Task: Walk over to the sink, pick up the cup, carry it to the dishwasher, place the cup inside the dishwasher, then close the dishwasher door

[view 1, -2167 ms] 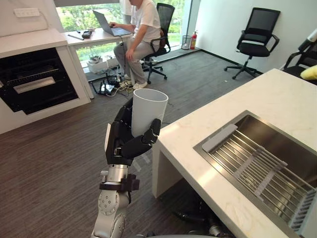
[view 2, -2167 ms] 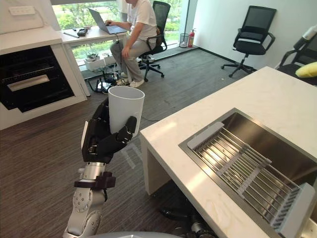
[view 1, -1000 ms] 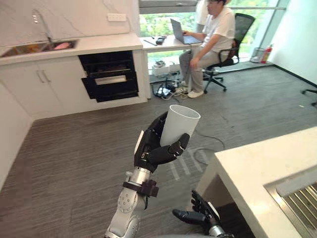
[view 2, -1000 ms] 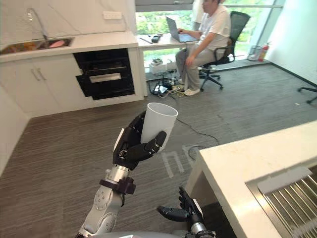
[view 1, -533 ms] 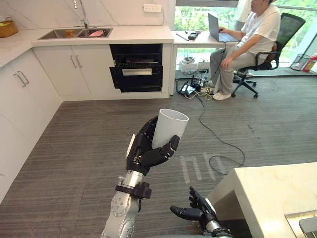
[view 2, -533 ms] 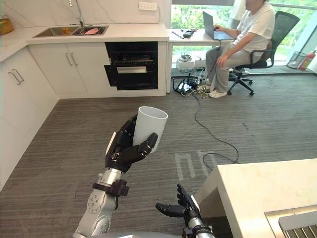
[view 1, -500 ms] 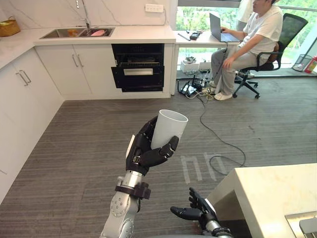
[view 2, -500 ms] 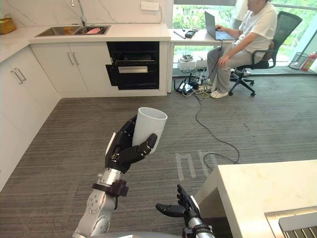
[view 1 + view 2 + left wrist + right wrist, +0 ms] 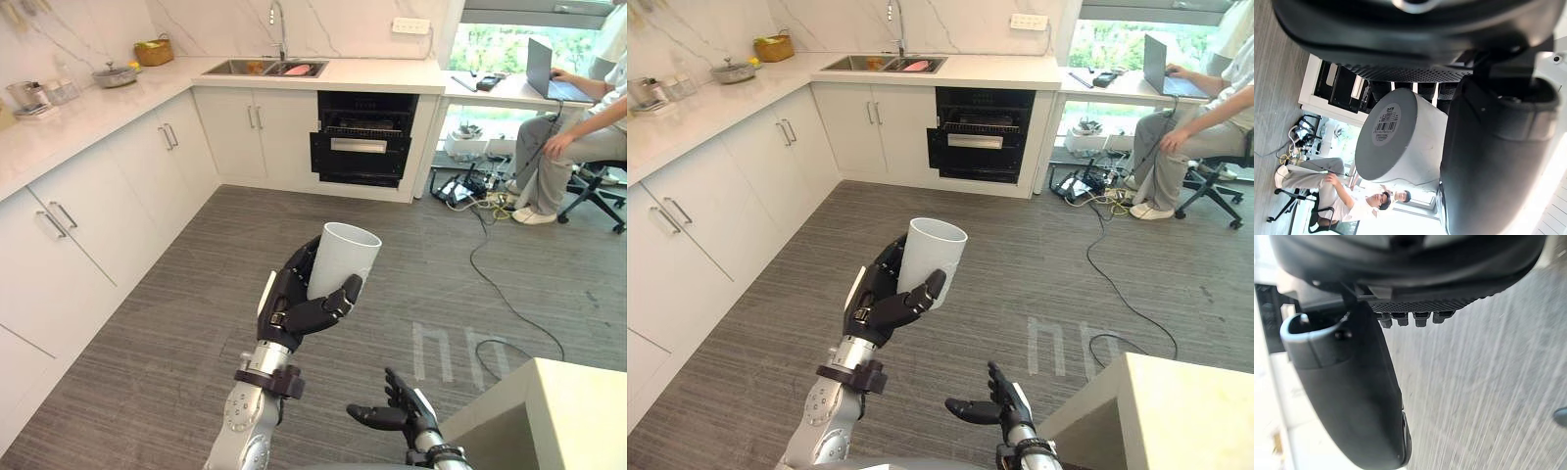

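Carrying leg, by my reading. Right hand (image 9: 400, 415) low, fingers spread, idle. Left hand (image 9: 297, 305) curled round white cup (image 9: 343, 259), mouth up. Dishwasher (image 9: 362, 147) open, well ahead under the counter. Hold cup level; steer straight; avoid cable clutter (image 9: 462, 186) beside it.

Office kitchenette: white cabinets (image 9: 88, 225), marble counter (image 9: 98, 110) with sink (image 9: 263, 68), built-in dishwasher (image 9: 364, 142); person (image 9: 588, 117) at desk (image 9: 509, 94) with laptop (image 9: 541, 56).

Matt cup, polished kitchen
The cup (image 9: 343, 259) looks smooth, matt white plastic; the left hand (image 9: 297, 305) round it is matt black. At 12 o'clock: dark dishwasher (image 9: 362, 142), metal sink (image 9: 265, 69), polished veined-stone countertop (image 9: 88, 113).
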### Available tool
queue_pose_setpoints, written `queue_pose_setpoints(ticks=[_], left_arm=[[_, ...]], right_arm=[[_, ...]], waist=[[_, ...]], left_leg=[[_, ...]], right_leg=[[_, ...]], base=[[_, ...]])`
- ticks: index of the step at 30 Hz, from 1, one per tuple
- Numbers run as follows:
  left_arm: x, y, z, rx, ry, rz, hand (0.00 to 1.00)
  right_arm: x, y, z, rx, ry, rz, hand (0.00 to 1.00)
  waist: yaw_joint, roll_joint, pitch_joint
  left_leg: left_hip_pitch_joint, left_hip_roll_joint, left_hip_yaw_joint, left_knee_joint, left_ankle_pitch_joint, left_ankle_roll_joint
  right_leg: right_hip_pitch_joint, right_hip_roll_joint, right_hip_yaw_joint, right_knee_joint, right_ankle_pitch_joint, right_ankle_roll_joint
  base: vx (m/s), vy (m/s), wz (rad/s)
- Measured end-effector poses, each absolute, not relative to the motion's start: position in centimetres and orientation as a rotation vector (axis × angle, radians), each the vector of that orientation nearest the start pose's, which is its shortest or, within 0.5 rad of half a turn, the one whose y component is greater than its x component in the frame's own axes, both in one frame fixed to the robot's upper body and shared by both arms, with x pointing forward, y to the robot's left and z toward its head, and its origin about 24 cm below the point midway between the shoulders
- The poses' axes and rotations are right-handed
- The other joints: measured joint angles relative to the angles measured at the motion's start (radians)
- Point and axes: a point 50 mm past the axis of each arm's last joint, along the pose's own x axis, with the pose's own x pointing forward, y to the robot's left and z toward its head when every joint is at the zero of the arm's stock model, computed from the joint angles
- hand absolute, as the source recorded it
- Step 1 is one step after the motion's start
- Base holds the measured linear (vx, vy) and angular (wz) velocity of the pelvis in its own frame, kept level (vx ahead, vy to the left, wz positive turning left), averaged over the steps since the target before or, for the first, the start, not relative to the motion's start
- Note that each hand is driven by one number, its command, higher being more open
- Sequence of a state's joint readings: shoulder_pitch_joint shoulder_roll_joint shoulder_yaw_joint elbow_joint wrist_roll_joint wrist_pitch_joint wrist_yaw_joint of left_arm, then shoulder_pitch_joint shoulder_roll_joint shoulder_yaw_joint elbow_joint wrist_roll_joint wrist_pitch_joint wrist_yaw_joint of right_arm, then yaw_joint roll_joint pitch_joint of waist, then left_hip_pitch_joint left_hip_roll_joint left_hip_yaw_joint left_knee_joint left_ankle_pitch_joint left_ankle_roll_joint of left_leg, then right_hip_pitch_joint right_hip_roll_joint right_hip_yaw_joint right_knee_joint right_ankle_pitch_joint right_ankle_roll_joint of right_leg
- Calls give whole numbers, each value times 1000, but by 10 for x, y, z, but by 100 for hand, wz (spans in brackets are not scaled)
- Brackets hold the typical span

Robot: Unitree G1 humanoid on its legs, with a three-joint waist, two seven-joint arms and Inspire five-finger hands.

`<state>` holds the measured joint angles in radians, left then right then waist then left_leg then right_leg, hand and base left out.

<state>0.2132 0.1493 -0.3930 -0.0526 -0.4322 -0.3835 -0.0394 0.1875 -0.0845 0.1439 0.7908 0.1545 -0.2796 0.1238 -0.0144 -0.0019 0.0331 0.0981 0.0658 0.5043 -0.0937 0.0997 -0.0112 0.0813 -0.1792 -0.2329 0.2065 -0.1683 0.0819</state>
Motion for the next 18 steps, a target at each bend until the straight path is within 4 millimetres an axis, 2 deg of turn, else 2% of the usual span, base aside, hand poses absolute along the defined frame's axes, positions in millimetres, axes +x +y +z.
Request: queue_pose_setpoints(ticks=[6, 8, 10, 11, 12, 13, 14, 18], left_arm=[[190, 93, 35, -400, -103, -283, 0], [191, 89, 37, -407, -111, -301, 0], [192, 88, 38, -409, -114, -307, 0], [192, 88, 38, -407, -110, -305, 0], [192, 91, 38, -403, -115, -298, 0], [193, 94, 41, -399, -130, -291, 0], [194, 96, 42, -399, -132, -277, 0], [192, 96, 46, -418, -151, -271, 0]], right_arm=[[116, -146, -131, 81, 746, 154, 100], [114, -145, -129, 84, 733, 148, 100], [112, -145, -126, 88, 714, 150, 100], [111, -143, -126, 93, 711, 157, 100], [110, -140, -126, 98, 710, 164, 100], [111, -136, -125, 109, 699, 171, 100], [110, -133, -125, 124, 697, 170, 100], [104, -134, -126, 118, 710, 184, 100]], waist=[[-3, -16, 10], [-14, -28, 18], [-17, -30, 25], [-20, -30, 25], [-21, -41, 27], [-19, -66, 32], [-31, -88, 32], [0, -56, 34]], left_leg=[[-6, -54, -9, 0, -19, 17], [-1, -66, -42, 0, -27, 33], [2, -53, -91, 0, -31, 39], [-2, -41, -106, 0, -30, 38], [-9, -38, -112, 1, -28, 30], [-13, -48, -114, 0, -29, 24], [-4, -55, -108, 6, -18, 21], [19, -23, -86, 7, -13, 5]], right_leg=[[-32, -62, 23, 82, -23, 21], [-35, -62, 91, 120, -22, 11], [-97, -31, 175, 247, -49, -67], [-105, 4, 216, 228, -68, -48], [-100, 38, 249, 161, -70, -44], [-103, 45, 269, 104, -65, -47], [-96, 31, 276, 103, -49, -25], [-32, 54, 258, 26, 1, 2]], base=[[-25, 77, 8], [8, 34, 43], [-15, -39, 51], [-38, -90, 49], [-30, -71, 44], [-12, -108, 61], [70, -97, 46], [100, -77, 6]])
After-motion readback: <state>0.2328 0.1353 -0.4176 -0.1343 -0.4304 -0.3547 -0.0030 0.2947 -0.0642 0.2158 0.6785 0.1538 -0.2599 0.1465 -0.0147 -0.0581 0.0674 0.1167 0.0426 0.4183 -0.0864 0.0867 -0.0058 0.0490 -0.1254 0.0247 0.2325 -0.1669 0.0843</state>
